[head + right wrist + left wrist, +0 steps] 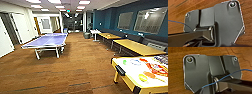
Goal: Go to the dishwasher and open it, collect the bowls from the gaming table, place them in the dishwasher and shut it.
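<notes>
The gaming table (130,80), white-topped with a yellowish edge, stands at the lower right of the head view. Small bright bowls lie on it: a green one (124,62), a pale bluish one (135,61), a red one (143,60), an orange one (150,74) and a yellow one (143,77). Colourful game boxes (161,67) sit on its far right. The dishwasher is out of view. Both wrist views look past the robot's dark plate at brown carpet (175,72), (178,15).
A blue table-tennis table (47,41) stands at centre left on the brown carpet (80,67). Yellow-wood tables (137,47) line the teal right wall. White doors (21,27) run along the left. A corridor opens at the far end.
</notes>
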`<state>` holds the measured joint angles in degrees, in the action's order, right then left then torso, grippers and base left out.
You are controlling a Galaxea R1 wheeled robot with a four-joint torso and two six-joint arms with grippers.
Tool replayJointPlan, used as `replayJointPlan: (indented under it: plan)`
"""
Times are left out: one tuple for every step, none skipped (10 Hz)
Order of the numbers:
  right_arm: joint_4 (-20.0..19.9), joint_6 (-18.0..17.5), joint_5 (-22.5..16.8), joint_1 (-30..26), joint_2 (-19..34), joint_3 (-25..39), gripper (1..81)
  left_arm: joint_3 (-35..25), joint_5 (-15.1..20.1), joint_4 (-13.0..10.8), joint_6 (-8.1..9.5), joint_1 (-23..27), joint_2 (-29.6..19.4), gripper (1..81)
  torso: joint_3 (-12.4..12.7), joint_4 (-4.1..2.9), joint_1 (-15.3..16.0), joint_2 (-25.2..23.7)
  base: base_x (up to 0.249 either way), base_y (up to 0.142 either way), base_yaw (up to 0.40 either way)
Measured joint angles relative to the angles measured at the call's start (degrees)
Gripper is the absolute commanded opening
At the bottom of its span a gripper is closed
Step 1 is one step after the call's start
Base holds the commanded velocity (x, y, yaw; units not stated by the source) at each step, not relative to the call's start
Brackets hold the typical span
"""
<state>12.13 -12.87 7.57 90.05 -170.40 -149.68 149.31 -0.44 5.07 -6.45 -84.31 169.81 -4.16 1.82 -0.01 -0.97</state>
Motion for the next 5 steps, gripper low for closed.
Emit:
replayJointPlan:
  plan:
    - [0.00,0.00,0.00,0.11,0.00,0.00,81.1,-0.02,0.00,0.00,-0.02,0.00,-0.02,81.1,0.00,0.00,0.00,0.00,0.000,0.000,-0.339]
    - [0.00,0.00,-0.02,0.24,0.00,0.00,81.1,-0.02,0.00,0.00,-0.02,0.00,0.00,81.1,0.00,0.00,0.00,0.00,0.000,0.000,-0.341]
    - [0.00,0.00,-0.02,0.27,0.00,-0.02,81.1,-0.02,0.00,0.00,-0.02,0.00,0.00,81.1,0.00,0.00,0.00,0.00,0.000,0.000,-0.351]
    - [0.00,0.00,-0.02,0.13,0.02,-0.02,81.1,-0.02,0.00,0.00,0.00,-0.09,0.00,81.1,0.00,0.00,0.00,0.00,0.000,0.000,-0.381]
    - [0.00,0.00,0.09,-0.26,0.24,-0.10,81.1,-0.05,0.13,0.00,0.00,-0.59,0.02,81.1,0.00,0.00,0.00,0.00,0.000,0.000,-0.383]
